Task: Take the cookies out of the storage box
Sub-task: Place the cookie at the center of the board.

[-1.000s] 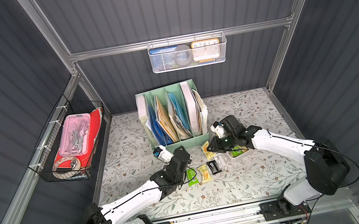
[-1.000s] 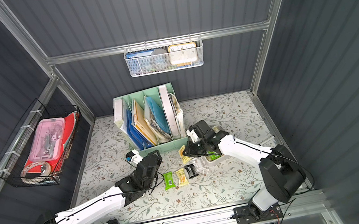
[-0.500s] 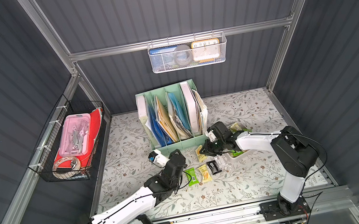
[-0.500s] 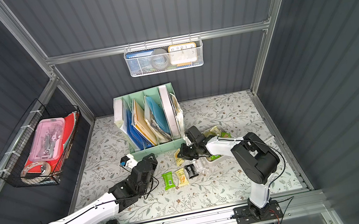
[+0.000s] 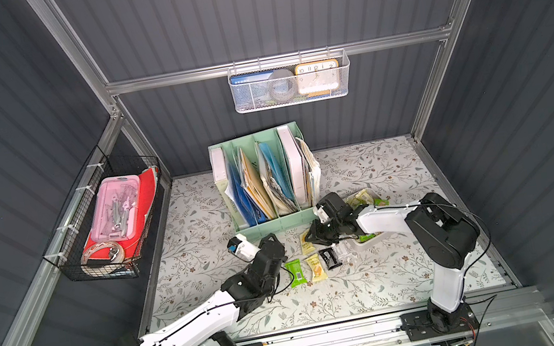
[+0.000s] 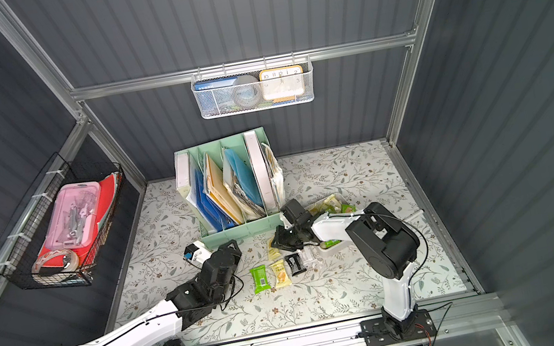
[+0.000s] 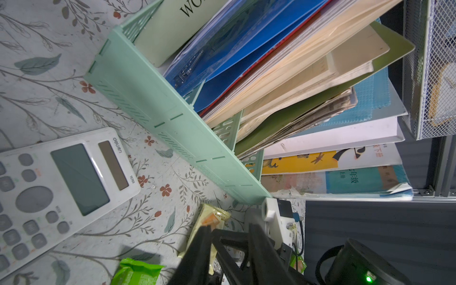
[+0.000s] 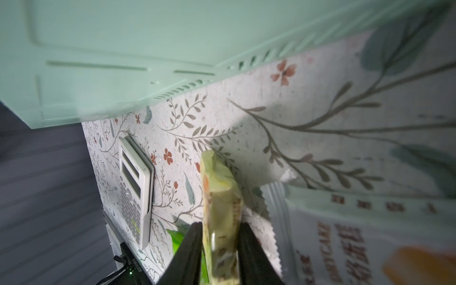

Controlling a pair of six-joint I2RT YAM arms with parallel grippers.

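**Straddling a pale yellow packet [image 8: 222, 197] on the worktop [image 5: 380, 278]**

The flowered worktop carries a mint green file organiser [image 5: 268, 221] at the back, full of folders and books. Just beside it, on the right in both top views, sits the storage box [image 5: 381, 238]. The right arm covers part of it. Some of the cookies [image 5: 362, 199] lie inside, yellow and green.

A white calculator [image 7: 61, 185] lies flat in front of the organiser. Between the two arms, outside the box, four packets lie in a row: a green packet [image 5: 295, 272], a yellow packet [image 5: 317, 269], a black packet [image 5: 330, 258] and a clear packet [image 5: 344, 251].

The right claw [image 8: 220, 223] is low, near the organiser's front wall. Its two fingers stand on either side of the pale yellow packet, which lies on the worktop — whether they press it, I cannot tell.

The left claw [image 7: 229, 227] is partly open and has nothing in it.
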